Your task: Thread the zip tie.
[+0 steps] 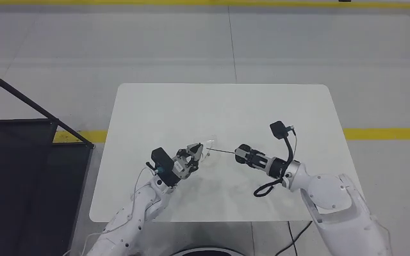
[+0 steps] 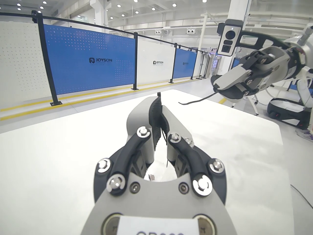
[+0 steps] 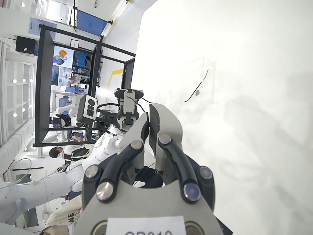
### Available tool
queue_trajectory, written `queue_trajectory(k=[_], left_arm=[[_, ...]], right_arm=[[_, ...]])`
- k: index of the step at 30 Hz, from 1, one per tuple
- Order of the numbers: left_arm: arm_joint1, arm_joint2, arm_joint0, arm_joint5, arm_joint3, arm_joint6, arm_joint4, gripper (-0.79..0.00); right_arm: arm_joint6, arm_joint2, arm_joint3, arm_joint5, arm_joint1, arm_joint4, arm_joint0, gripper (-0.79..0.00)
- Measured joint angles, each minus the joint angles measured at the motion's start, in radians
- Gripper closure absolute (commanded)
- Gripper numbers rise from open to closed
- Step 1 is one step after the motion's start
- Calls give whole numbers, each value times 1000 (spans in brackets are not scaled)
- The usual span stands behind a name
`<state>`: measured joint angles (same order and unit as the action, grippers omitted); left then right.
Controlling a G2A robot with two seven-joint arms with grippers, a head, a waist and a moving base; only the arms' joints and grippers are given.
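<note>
A: Top — we're seeing the zip tie (image 1: pixel 221 151) between left gripper (image 1: pixel 195 153) and right gripper (image 1: pixel 239 153), above the table (image 1: pixel 288 109).
B: Left wrist — we're watching the right gripper clamping it, tail poking out. Right wrist — its fingers (image 3: pixel 168 123) are pressing together.

A white table (image 1: pixel 288 109) with rounded corners stands on a grey floor (image 1: pixel 128 38) crossed by a yellow line (image 1: pixel 378 133). A black-framed barrier (image 2: pixel 46 57) with blue panels (image 2: pixel 90 62) runs beyond it.
</note>
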<state>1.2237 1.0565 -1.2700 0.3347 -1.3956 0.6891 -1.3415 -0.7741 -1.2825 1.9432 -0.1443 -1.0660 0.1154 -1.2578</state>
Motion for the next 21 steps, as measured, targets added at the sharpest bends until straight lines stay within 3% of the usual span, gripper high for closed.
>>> queue_trajectory(k=[7,21], left_arm=[[8,-16,-11,-86,4,20,-52,0],[11,-21,-9,-90,12,27,-55,0]], right_arm=[[22,6,-10,18,-2,-27,-8,0],[28,7,-16,-22,-4,-47,1,0]])
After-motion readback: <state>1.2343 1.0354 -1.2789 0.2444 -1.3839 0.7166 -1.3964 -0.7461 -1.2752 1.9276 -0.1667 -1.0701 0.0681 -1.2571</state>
